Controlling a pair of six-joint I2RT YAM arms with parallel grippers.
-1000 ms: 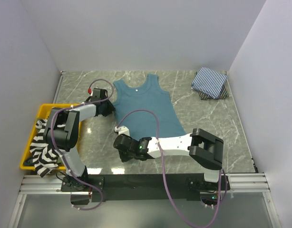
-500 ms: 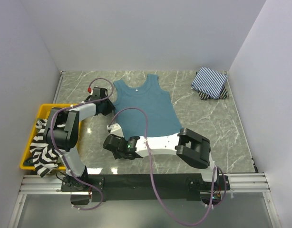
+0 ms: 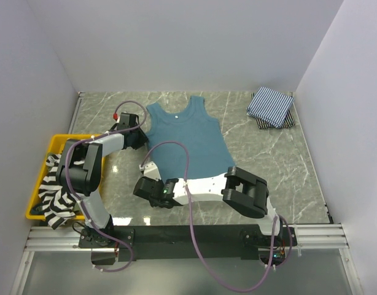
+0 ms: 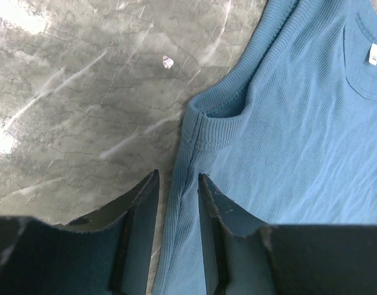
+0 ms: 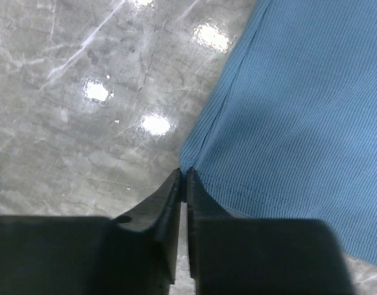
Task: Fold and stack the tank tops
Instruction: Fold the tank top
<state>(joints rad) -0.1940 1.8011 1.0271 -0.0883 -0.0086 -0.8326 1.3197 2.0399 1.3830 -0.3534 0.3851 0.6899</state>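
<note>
The teal-blue tank top [image 3: 190, 138] lies flat in the middle of the table, neck towards the back. My left gripper [image 3: 141, 139] is at its left side just below the armhole. In the left wrist view the fingers [image 4: 177, 178] stand narrowly apart with a gathered ridge of the side edge [image 4: 182, 203] between them. My right gripper [image 3: 149, 167] is at the lower-left hem corner, and its jaws [image 5: 183, 175] are shut on that corner [image 5: 194, 166]. The black-and-white striped top [image 3: 53, 193] hangs in the yellow bin. The pinstriped top [image 3: 270, 106] lies folded at the back right.
The yellow bin [image 3: 66, 138] stands at the table's left edge, next to the left arm. A dark cloth edge [image 3: 282, 123] shows under the pinstriped top. White walls close in the left, back and right sides. A small white fleck [image 4: 167, 61] lies on the marble.
My right arm has lowered a little, and its gripper is still at the lower-left corner. The left arm and the tank top have not moved.
</note>
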